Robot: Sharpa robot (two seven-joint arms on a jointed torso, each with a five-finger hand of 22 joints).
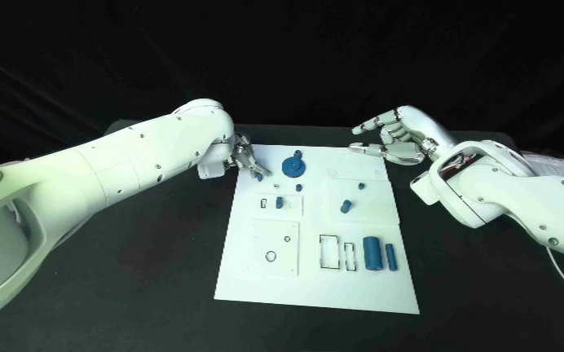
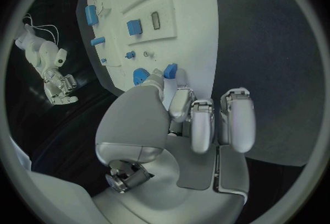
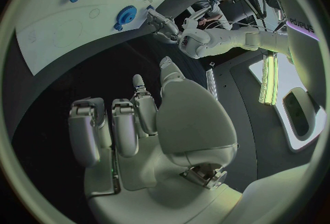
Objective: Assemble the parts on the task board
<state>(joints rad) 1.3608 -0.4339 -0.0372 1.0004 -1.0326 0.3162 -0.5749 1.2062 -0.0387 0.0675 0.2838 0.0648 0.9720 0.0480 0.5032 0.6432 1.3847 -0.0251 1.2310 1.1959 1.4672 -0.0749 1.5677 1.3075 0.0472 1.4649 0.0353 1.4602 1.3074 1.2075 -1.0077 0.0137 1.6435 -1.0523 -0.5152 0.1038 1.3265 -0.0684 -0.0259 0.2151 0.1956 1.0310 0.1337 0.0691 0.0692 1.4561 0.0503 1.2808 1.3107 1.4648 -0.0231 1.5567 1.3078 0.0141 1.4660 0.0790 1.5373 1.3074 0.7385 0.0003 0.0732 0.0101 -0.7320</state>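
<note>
The white task board [image 1: 353, 287] lies in the middle of the table. My left hand [image 1: 244, 159] is at the board's far left corner, and its thumb and one finger are around a small blue part [image 1: 258, 177] on the board. In the left wrist view the small blue part [image 2: 170, 71] sits between the fingertips [image 2: 181, 82], next to the blue gear [image 2: 140, 75]. That blue gear [image 1: 294, 163] is near the board's far edge. My right hand [image 1: 394, 140] hovers over the board's far right corner, fingers apart and holding nothing.
Small blue parts [image 1: 279, 202] [image 1: 347, 205] stand in the board's middle. A blue cylinder [image 1: 372, 253] and a blue bar [image 1: 390, 256] lie near its right edge. Outlined recesses [image 1: 332, 252] mark the near half. Black table [image 1: 141, 287] surrounds the board.
</note>
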